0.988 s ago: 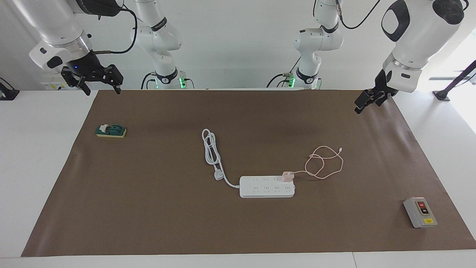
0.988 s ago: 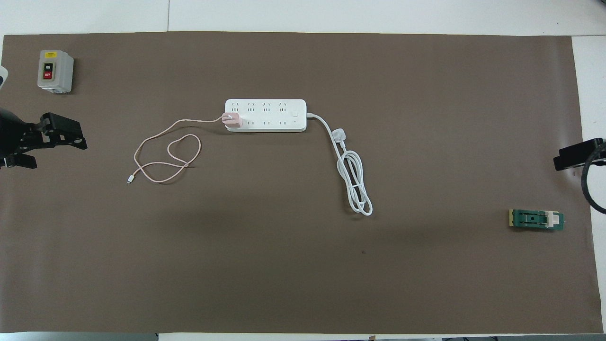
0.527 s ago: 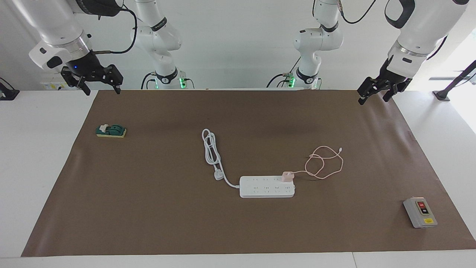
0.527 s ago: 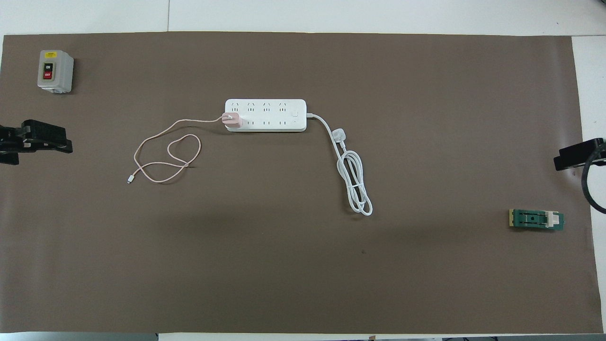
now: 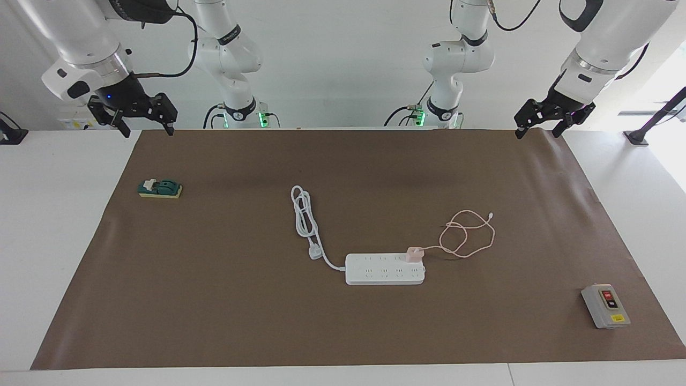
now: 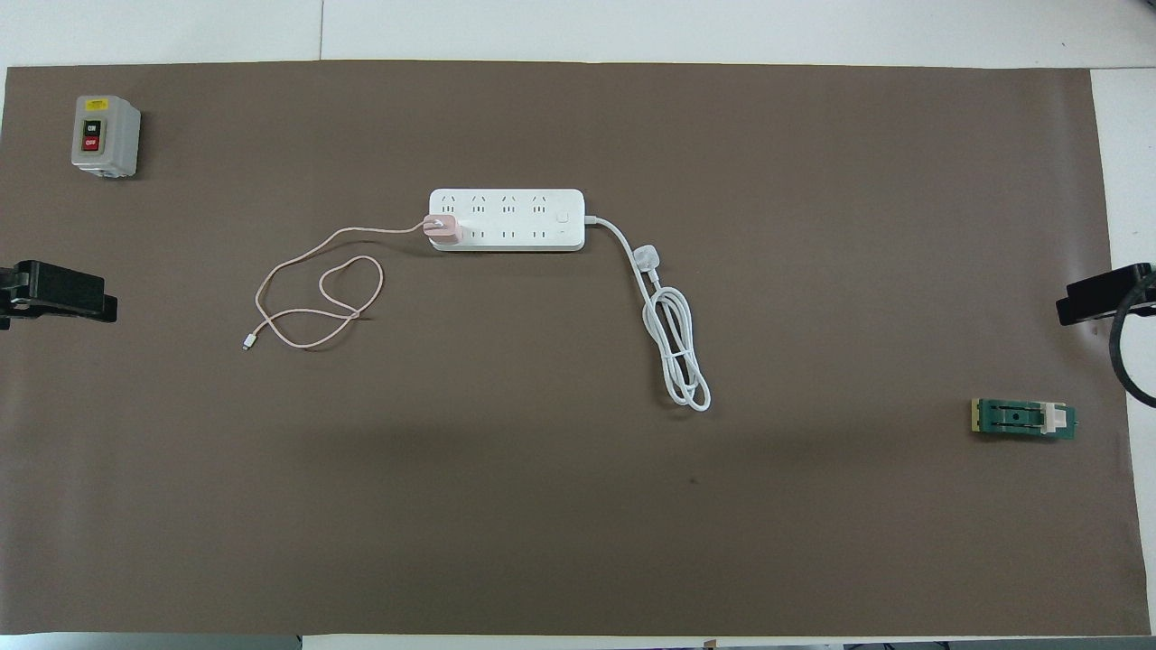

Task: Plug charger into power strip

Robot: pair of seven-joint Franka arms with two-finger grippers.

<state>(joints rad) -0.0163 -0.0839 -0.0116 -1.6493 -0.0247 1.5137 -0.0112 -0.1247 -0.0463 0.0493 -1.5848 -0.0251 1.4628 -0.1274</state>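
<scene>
Left gripper moved up and back to mat's left-arm corner, fingers spread, empty. Right gripper waits over other corner, spread too. Small pale pink cube charger sits on long flat white power strip, end socket. Risk: looped thin pink cable snagged, pulling plug out.

Charger prongs hidden in power strip

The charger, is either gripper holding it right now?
No, the charger sits on the power strip, with both grippers raised near the table's ends.
</scene>
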